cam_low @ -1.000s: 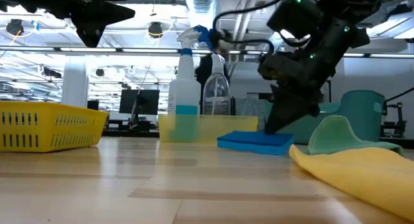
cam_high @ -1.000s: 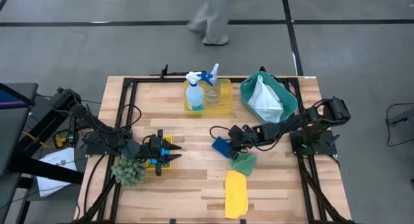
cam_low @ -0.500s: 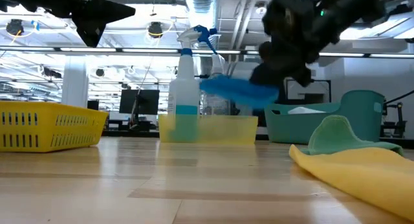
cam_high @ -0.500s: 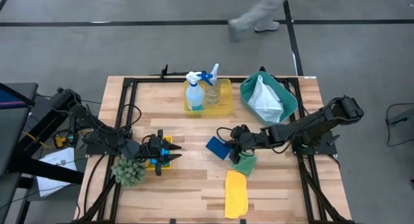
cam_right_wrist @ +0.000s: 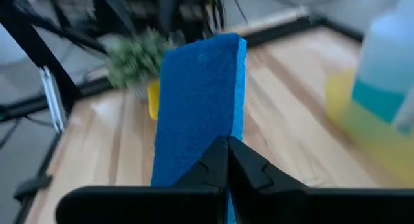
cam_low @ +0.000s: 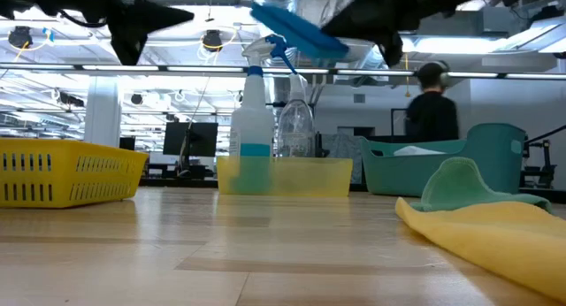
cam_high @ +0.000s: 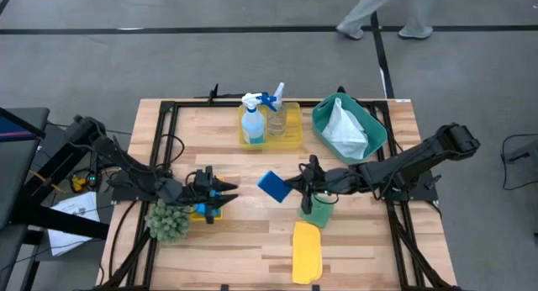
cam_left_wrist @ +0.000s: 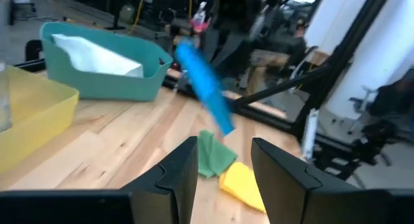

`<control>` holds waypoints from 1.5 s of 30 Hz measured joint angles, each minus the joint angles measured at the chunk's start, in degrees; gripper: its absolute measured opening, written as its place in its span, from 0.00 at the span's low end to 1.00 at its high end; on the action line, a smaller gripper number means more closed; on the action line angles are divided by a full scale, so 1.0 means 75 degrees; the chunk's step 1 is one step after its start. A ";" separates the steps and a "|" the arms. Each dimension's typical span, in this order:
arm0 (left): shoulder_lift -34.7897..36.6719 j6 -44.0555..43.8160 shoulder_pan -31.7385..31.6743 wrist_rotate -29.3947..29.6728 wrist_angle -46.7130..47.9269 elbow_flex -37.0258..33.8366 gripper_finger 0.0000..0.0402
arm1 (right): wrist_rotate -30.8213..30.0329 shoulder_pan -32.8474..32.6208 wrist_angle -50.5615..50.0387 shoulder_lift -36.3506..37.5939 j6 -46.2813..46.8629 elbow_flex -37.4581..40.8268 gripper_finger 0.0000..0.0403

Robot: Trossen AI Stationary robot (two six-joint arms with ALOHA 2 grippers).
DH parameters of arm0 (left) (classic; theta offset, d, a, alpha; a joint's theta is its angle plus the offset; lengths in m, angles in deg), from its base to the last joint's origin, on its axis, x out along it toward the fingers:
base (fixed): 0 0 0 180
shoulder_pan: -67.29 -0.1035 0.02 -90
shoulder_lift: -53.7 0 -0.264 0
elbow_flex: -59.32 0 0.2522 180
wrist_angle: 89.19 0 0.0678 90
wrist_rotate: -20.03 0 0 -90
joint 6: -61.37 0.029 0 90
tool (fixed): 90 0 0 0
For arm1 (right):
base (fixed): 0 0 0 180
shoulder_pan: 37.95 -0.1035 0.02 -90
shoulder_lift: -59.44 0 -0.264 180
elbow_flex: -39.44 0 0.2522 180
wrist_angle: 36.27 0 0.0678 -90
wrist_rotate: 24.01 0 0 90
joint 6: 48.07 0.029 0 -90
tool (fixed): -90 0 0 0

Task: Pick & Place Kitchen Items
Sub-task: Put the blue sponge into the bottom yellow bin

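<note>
Low view is showing the yellow cloth (cam_low: 495, 235) lying nearest on the bench (cam_low: 221, 253), with the green cloth (cam_low: 464, 187) humped up just behind it. Above them the right gripper (cam_high: 296, 185) is reaching in high from the right edge toward the middle of the bench, its arm stretching out nearly flat, and its jaws are clamping one edge of a blue sponge (cam_high: 271, 184). The sponge is hanging clear of the bench, tilted, above the bare wood between the cloths and the far yellow tray (cam_high: 290, 133).

The left gripper (cam_high: 220, 193) is waiting near the left side, jaws standing partly apart with nothing visible between them, just beside the spiky green ball (cam_high: 166, 221) and over a small yellow tray (cam_low: 66, 169); that tray is mostly hiding under the gripper from above.

Farther back, the blue-liquid spray bottle (cam_high: 252, 121) and the clear bottle (cam_high: 275, 114) are standing upright in the far yellow tray. The teal bin (cam_high: 370, 123) beside it is holding the white cloth (cam_high: 343, 127). Beyond the bench, a person (cam_low: 433, 107) is showing as a dark shape only.
</note>
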 joint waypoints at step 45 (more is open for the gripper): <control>-0.3019 -0.0156 -0.0772 -0.3865 -0.6516 0.0317 0.39 | 0.2802 -0.0002 0.5774 -0.1410 -0.4333 0.0009 0.00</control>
